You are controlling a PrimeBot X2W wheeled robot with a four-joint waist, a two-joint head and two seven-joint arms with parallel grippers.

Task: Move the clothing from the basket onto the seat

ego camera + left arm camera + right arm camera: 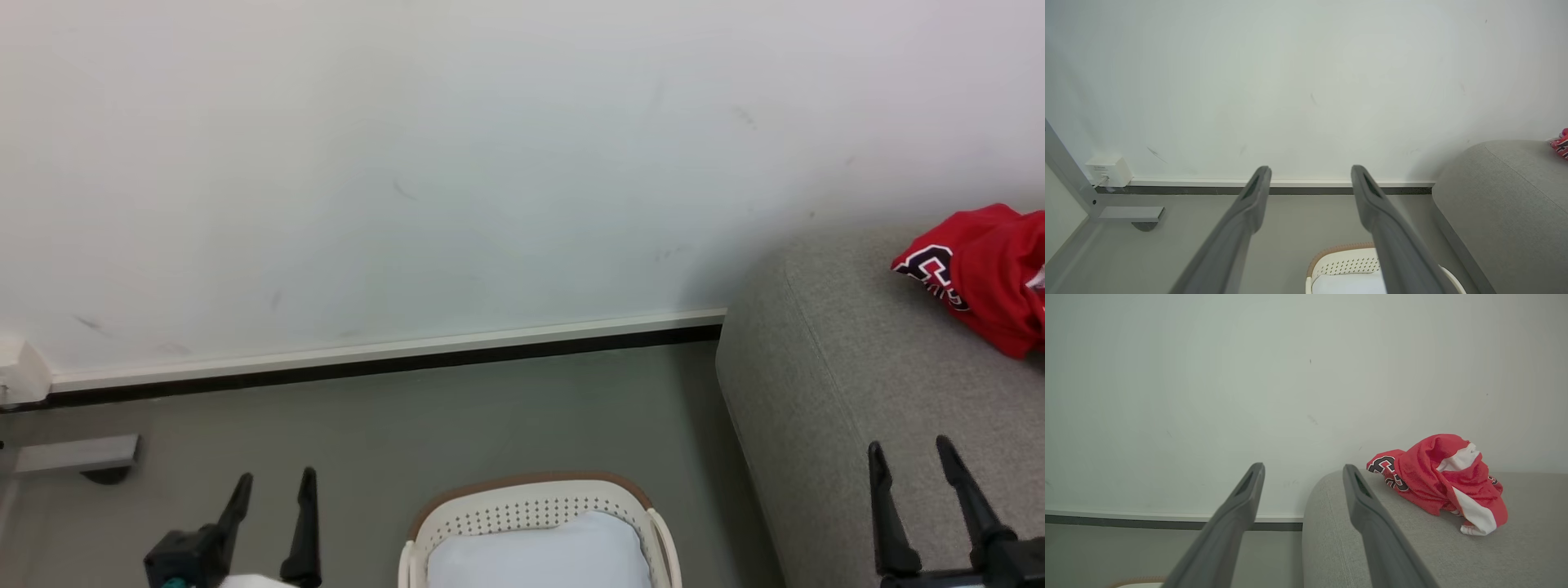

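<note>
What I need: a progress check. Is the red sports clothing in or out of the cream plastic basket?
Out: the clothing lies crumpled on the grey fabric sofa; the basket, where visible, holds a pale pad.

Red-and-white clothing (988, 278) with black, white-edged lettering at three o'clock; grey woven seat (833, 384); cream hole-dotted basket (531, 510), brown rim, at six o'clock; pale bluish pad (539, 559).

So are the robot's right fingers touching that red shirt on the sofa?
Apart. The right wrist view shows the open right fingers short of the red shirt, with bare grey sofa plainly between them; the shirt lies there on its own.
</note>
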